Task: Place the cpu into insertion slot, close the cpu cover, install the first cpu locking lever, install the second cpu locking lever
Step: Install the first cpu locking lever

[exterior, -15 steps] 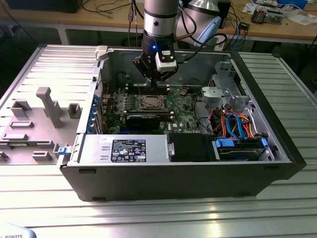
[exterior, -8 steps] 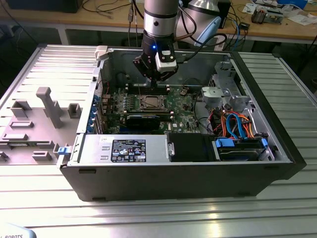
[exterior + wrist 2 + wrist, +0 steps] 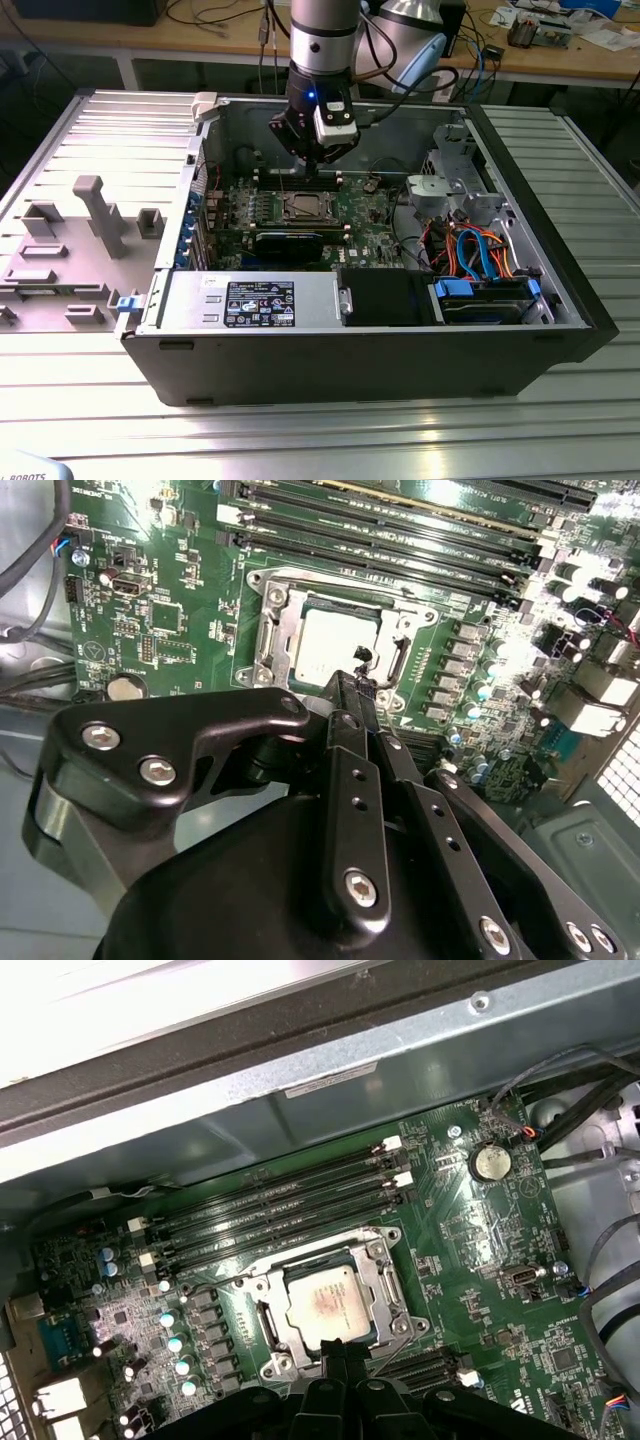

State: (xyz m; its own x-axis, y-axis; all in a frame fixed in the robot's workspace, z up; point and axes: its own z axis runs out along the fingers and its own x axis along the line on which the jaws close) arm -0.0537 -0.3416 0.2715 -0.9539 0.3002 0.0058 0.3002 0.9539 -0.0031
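My exterior view sits high and well back, looking down into the open computer case (image 3: 350, 360) with the arm (image 3: 322, 40) above it. Both wrist views ride close over the green board (image 3: 160, 610), looking steeply down; they share the socket (image 3: 325, 1305) and memory slots (image 3: 280, 1210).

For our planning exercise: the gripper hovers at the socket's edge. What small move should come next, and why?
Probably a slight descent: the cpu already sits under the cpu cover, and the shut fingers hover at its edge.
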